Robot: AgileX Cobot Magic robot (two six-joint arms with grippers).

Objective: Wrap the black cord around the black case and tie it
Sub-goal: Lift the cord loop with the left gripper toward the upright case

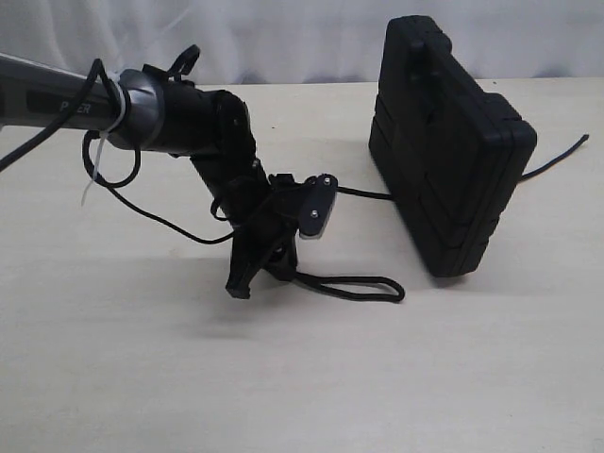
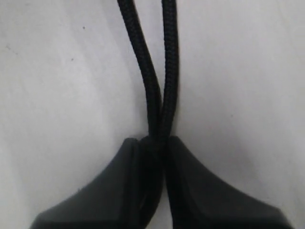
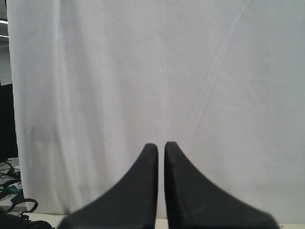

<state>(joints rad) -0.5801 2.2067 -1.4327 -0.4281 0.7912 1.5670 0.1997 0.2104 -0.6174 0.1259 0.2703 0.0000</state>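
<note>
The black case (image 1: 448, 142) stands on edge at the back right of the table. The black cord (image 1: 354, 287) lies on the table; its looped end stretches rightward from my left gripper (image 1: 274, 274), and another stretch runs behind the case and comes out at its right (image 1: 557, 156). My left gripper (image 2: 156, 143) is shut on the black cord, with two braided strands (image 2: 157, 81) leaving its tips. My right gripper (image 3: 157, 147) is out of the exterior view; its tips stand nearly together with nothing between them, facing a white curtain.
The pale tabletop (image 1: 302, 377) spreads in front of the left arm (image 1: 151, 109). A white curtain (image 1: 283, 38) hangs behind the table. Thin robot cables (image 1: 142, 203) droop under the left arm.
</note>
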